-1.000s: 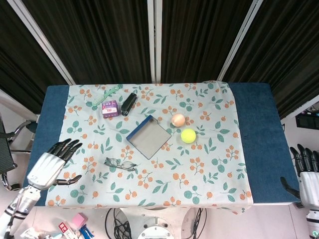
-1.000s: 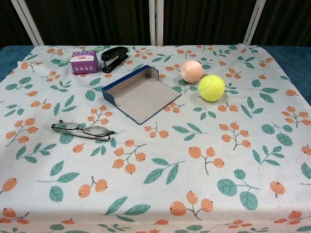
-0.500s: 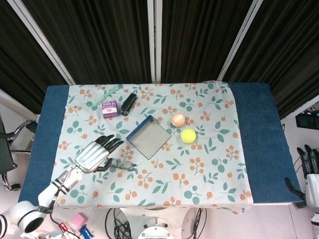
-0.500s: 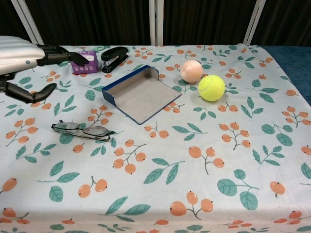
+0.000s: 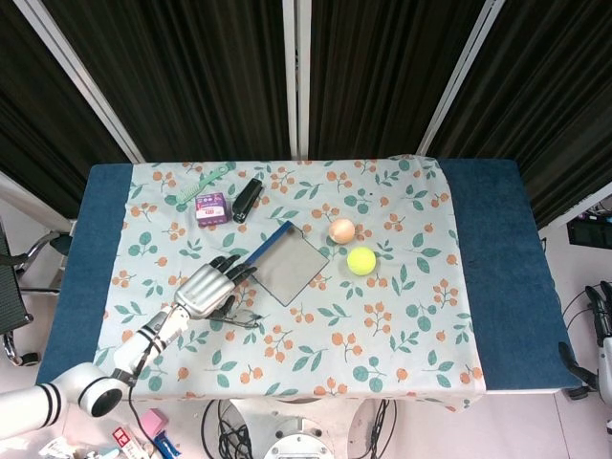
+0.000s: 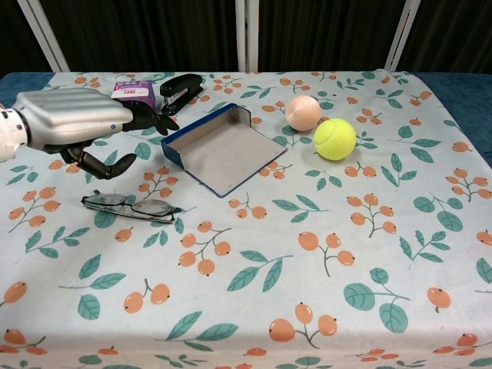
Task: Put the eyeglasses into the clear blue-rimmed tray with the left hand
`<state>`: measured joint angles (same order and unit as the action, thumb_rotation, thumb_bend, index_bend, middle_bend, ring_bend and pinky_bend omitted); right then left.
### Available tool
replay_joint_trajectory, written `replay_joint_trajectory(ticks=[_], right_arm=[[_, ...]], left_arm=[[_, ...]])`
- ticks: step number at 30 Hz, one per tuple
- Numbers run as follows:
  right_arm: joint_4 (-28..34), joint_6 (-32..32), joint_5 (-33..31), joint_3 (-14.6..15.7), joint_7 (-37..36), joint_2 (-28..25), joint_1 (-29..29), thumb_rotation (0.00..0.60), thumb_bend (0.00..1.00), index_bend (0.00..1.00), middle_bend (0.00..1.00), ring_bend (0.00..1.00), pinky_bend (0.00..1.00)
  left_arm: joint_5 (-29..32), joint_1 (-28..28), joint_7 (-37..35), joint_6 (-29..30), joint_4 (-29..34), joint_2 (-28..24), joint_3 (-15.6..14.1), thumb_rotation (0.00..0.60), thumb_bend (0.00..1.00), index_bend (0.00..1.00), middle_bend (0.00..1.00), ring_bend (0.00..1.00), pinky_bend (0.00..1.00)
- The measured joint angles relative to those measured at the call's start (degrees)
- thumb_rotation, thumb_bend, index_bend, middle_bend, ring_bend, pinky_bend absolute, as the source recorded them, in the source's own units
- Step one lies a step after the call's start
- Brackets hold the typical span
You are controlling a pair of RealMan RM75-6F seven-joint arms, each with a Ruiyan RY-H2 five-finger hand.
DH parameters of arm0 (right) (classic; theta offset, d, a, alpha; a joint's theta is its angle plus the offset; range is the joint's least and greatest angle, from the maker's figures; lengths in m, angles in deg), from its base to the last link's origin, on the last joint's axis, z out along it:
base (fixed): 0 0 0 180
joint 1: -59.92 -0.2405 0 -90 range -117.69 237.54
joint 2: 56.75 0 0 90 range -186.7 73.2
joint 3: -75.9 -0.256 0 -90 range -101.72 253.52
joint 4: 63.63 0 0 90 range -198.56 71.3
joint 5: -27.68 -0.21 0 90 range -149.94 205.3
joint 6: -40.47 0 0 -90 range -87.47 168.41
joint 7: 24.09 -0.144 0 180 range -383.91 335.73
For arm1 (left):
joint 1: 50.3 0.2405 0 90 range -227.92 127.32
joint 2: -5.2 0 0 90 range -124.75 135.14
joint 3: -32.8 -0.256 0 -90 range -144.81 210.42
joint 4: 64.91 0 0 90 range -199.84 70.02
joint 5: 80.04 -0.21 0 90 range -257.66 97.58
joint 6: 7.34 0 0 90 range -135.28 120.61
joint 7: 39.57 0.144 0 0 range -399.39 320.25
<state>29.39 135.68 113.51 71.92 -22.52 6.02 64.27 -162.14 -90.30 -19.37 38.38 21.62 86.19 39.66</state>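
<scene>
The dark-framed eyeglasses (image 6: 131,205) lie folded on the floral cloth, left of centre. The clear blue-rimmed tray (image 6: 231,157) sits just beyond them to the right and holds nothing. My left hand (image 6: 77,121) hovers above and behind the glasses with its fingers stretched toward the tray's near corner, holding nothing. In the head view the left hand (image 5: 212,285) covers part of the eyeglasses (image 5: 244,319), and the tray (image 5: 287,268) lies right beside the fingertips. My right hand (image 5: 601,330) shows only at the lower right frame edge, off the table, fingers apart.
A yellow tennis ball (image 6: 334,138) and a peach-coloured ball (image 6: 303,112) lie right of the tray. A black stapler (image 6: 181,90) and a purple box (image 6: 132,92) sit behind my left hand. A green comb (image 5: 203,185) lies at the far left.
My left hand has swept in from the table's left edge to above the eyeglasses, fingers now reaching the tray's corner. The right hand has slid further out of view. The glasses have not moved.
</scene>
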Motion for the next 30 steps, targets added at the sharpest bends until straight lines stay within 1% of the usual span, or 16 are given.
replay_joint_trajectory(ticks=[8, 16, 18, 22, 30], right_arm=[[0.12, -0.62, 0.12, -0.2, -0.08, -0.09, -0.27, 0.6, 0.2, 0.0, 0.0, 0.0, 0.0], [0.6, -0.58, -0.28, -0.58, -0.2, -0.53, -0.16, 0.6, 0.21, 0.0, 0.0, 0.0, 0.0], [0.57, -0.57, -0.34, -0.61, -0.33, -0.55, -0.11, 0.6, 0.21, 0.0, 0.0, 0.0, 0.0], [0.4, -0.59, -0.41, -0.6, -0.96, -0.5, 0.01, 0.6, 0.21, 0.0, 0.0, 0.0, 0.0], [0.15, -0.79, -0.43, -0.46, -1.1, -0.3, 0.18, 0.6, 0.21, 0.0, 0.0, 0.0, 0.0]], left_arm=[[1.38, -2.24, 0.29, -1.05, -1.74, 1.87, -0.3, 0.457, 0.61, 0.06, 0.14, 0.05, 0.18], [3.92, -3.88, 1.29, -2.73, -3.93, 3.4, -1.25, 0.476, 0.61, 0.06, 0.15, 0.05, 0.18], [4.64, -3.99, 1.81, -2.75, -4.04, 3.44, -1.54, 0.492, 0.61, 0.06, 0.17, 0.05, 0.18], [5.51, -3.68, 1.61, -1.93, -3.96, 3.03, -2.04, 0.501, 0.61, 0.06, 0.21, 0.05, 0.18], [6.9, -2.85, 2.77, -0.52, -4.35, 1.36, -3.43, 0.507, 0.61, 0.06, 0.22, 0.05, 0.18]])
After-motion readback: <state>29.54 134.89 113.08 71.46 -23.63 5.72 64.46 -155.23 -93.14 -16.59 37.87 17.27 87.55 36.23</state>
